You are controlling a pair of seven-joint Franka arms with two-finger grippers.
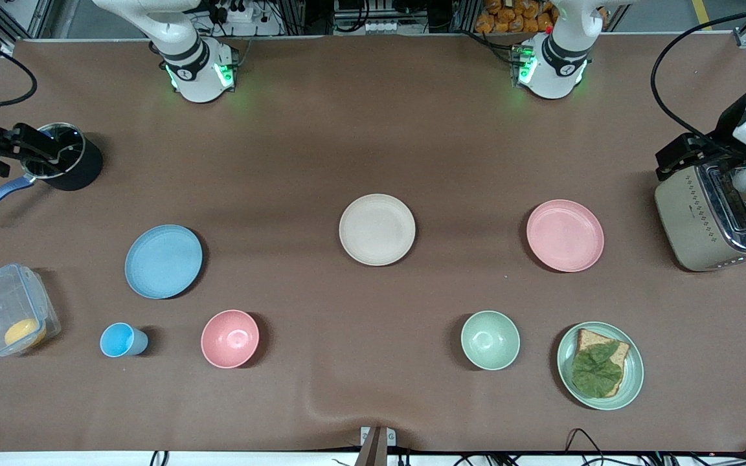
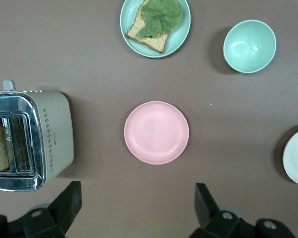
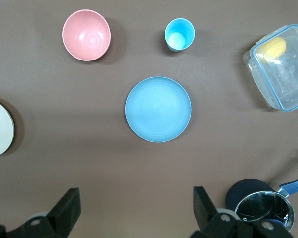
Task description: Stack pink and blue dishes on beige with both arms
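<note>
The cream-beige plate (image 1: 377,229) lies mid-table, empty. Toward the left arm's end lies the pale pink plate (image 1: 565,235), also seen in the left wrist view (image 2: 156,132). The light blue plate (image 1: 163,261) lies toward the right arm's end and shows in the right wrist view (image 3: 158,109). My left gripper (image 1: 674,158) (image 2: 138,191) hangs high and open, over the table near the pink plate. My right gripper (image 1: 43,149) (image 3: 136,194) hangs high and open by the black pot, well above the blue plate. Neither holds anything.
A toaster (image 1: 713,217) with bread stands at the left arm's end. Along the front stand a green plate with bread and leaf (image 1: 599,365), a green bowl (image 1: 490,340), a pink bowl (image 1: 230,338), a blue cup (image 1: 122,340) and a clear box (image 1: 9,309). A black pot (image 1: 68,158) stands near the right gripper.
</note>
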